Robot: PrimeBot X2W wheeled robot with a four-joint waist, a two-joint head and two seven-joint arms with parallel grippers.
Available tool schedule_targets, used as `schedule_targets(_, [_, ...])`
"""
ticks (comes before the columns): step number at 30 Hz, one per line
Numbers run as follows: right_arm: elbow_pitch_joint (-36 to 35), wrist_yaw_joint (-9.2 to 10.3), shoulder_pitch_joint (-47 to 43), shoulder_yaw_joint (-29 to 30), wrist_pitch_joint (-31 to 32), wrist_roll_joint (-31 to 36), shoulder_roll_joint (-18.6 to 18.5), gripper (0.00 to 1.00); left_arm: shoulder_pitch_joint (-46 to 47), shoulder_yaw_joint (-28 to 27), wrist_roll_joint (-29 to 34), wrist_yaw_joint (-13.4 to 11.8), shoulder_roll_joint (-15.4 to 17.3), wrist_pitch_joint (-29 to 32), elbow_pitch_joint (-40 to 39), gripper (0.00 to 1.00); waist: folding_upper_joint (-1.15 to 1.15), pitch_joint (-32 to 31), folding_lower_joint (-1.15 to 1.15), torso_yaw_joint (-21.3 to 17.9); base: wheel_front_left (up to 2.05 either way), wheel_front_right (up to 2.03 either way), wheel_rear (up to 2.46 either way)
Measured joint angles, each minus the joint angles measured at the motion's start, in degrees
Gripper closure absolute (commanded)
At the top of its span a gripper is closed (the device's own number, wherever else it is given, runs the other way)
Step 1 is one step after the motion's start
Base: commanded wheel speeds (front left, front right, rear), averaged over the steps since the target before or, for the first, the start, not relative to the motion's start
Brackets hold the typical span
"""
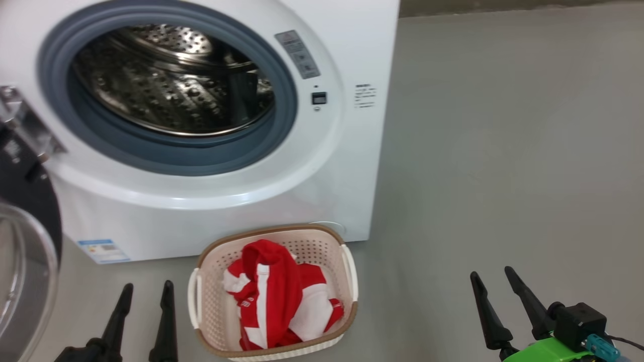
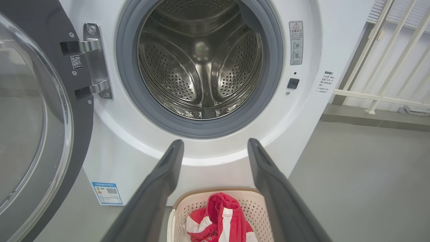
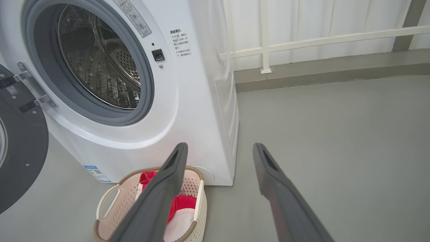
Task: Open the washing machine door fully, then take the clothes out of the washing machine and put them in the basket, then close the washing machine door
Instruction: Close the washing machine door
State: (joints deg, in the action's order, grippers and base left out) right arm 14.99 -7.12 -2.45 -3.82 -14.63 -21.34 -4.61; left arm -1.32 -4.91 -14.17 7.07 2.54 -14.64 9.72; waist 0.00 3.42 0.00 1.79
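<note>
The washing machine (image 1: 201, 216) has its door (image 1: 32, 201) swung wide open on the hinge at the robot's left of the round mouth. The red and white clothes (image 1: 271, 296) lie heaped in the basket (image 1: 266, 230), which sits on the floor (image 1: 503, 151) just in front of the machine's base. The left gripper (image 1: 148, 285) hangs before the machine beside the basket and the right gripper (image 1: 491, 273) hangs beyond the machine's right corner, both with jaws parted and holding nothing.

The washing machine (image 1: 322, 166) has its round mouth standing open at the upper left of the head view. The washing machine door (image 1: 30, 201) hangs swung wide at the left edge. The basket (image 1: 271, 230), holding the clothes (image 1: 271, 296), sits just below the machine's front. Grey floor (image 1: 503, 151) lies open on the right.
</note>
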Motion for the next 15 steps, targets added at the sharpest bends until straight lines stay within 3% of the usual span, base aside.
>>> schedule_targets(15, [1.20, 0.00, 0.01, -5.30, 0.00, -0.43, -0.92, 0.00, -2.53, 3.93, -2.42, -3.63, 0.01, 0.00, 1.81, 0.00, 0.00, -1.24, 0.00, 11.20, 0.00, 0.00, 0.00])
